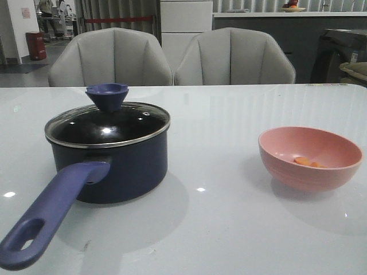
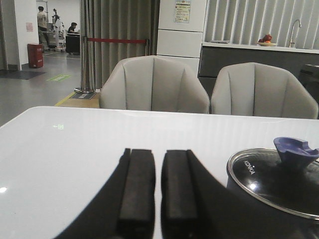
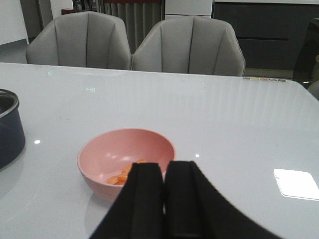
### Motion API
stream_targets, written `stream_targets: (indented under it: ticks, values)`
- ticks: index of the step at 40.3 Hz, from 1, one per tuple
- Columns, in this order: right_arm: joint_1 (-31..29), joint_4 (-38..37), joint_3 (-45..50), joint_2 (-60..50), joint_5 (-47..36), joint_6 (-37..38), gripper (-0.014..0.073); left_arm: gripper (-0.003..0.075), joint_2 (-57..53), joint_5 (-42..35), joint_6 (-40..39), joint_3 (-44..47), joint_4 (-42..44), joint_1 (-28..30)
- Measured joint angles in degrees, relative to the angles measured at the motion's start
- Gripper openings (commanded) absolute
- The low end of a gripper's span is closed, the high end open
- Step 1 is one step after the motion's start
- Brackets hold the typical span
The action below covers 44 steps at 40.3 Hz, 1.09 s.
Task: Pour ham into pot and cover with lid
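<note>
Already the lid is sitting on the pot
Ham is lying in the pink bowl at right; left gripper and right gripper are resting clenched, empty

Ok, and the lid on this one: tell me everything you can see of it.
The lid is a round dark glass disc with a shiny metal rim and a blue, funnel-shaped knob on top. It sits level and closed on the navy pot, matching its width. The left wrist view shows white lettering printed on the glass near the rim. Ceiling lights reflect off it. Neither gripper touches it; only the pot does.
</note>
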Motion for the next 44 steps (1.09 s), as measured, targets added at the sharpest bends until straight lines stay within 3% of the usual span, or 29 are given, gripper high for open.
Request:
stream_targets:
  ticks: [33, 44]
  values:
    - [0.00, 0.00, 0.00, 0.00, 0.58, 0.00, 0.0151, 0.0144, 0.00, 0.00, 0.00, 0.00, 0.00, 0.00]
    - [0.00, 0.00, 0.00, 0.00, 0.67, 0.00, 0.0151, 0.0144, 0.00, -7.00, 0.00, 0.00, 0.00, 0.00]
